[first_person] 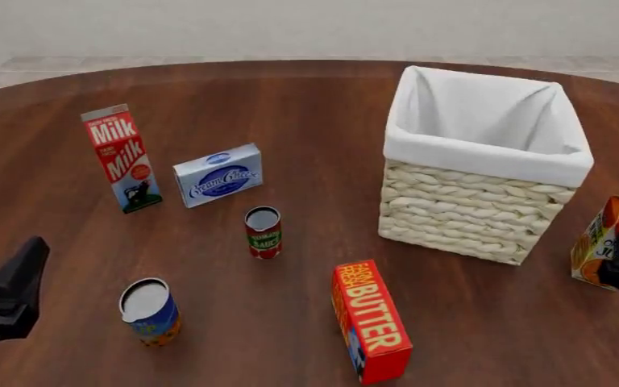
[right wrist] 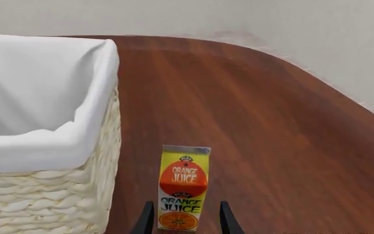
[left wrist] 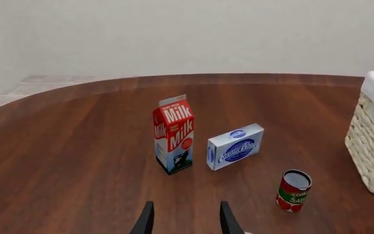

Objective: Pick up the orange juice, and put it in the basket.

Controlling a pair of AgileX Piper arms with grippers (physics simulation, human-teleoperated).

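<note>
Your right gripper [right wrist: 185,222] has its jaws spread on either side of the orange juice [right wrist: 183,194], which stands upright near the counter's right edge, just beside the basket [right wrist: 57,195]. Close off-centre and you could tip the carton against the wicker. Left gripper [left wrist: 185,220] hangs spread and empty.

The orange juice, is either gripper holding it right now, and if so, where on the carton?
Nothing is held. The right gripper is open, its fingers on either side of the orange juice low down, not closed on it. The left gripper is open and empty.
</note>
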